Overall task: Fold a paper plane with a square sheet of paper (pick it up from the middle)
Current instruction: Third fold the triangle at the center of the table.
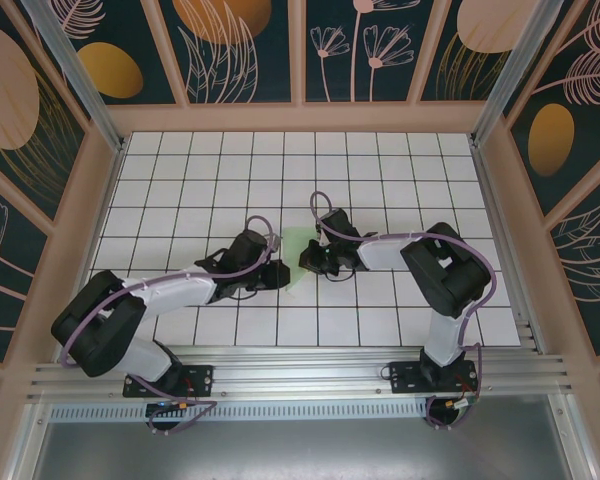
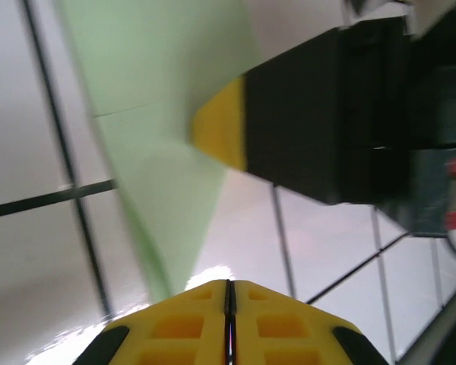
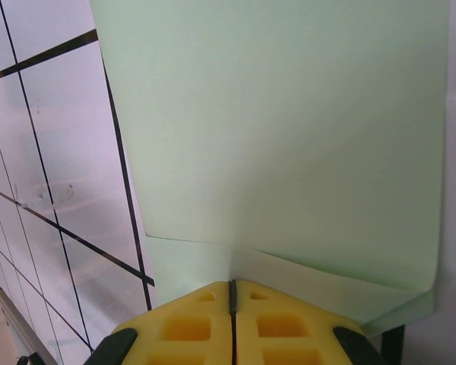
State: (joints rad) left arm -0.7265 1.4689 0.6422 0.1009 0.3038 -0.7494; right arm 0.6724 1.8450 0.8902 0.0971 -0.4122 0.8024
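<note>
The pale green sheet of paper [image 1: 294, 250] lies folded on the tiled table between the two arms. In the left wrist view the paper [image 2: 156, 99] narrows to a point just left of my left gripper [image 2: 229, 283], whose yellow jaws are shut with nothing between them. My right gripper [image 3: 232, 283] is shut too, and its tips rest on the paper [image 3: 289, 129] where two folded flaps meet at a crease. From the left wrist, one yellow right fingertip [image 2: 222, 125] presses down on the sheet. In the top view the left gripper [image 1: 280, 272] and the right gripper [image 1: 309, 262] sit close together on either side of the paper.
White tiles with black lines cover the table [image 1: 380, 170]. Wooden-framed walls [image 1: 300, 115] close it in at the back and both sides. An aluminium rail [image 1: 300, 365] runs along the near edge by the arm bases.
</note>
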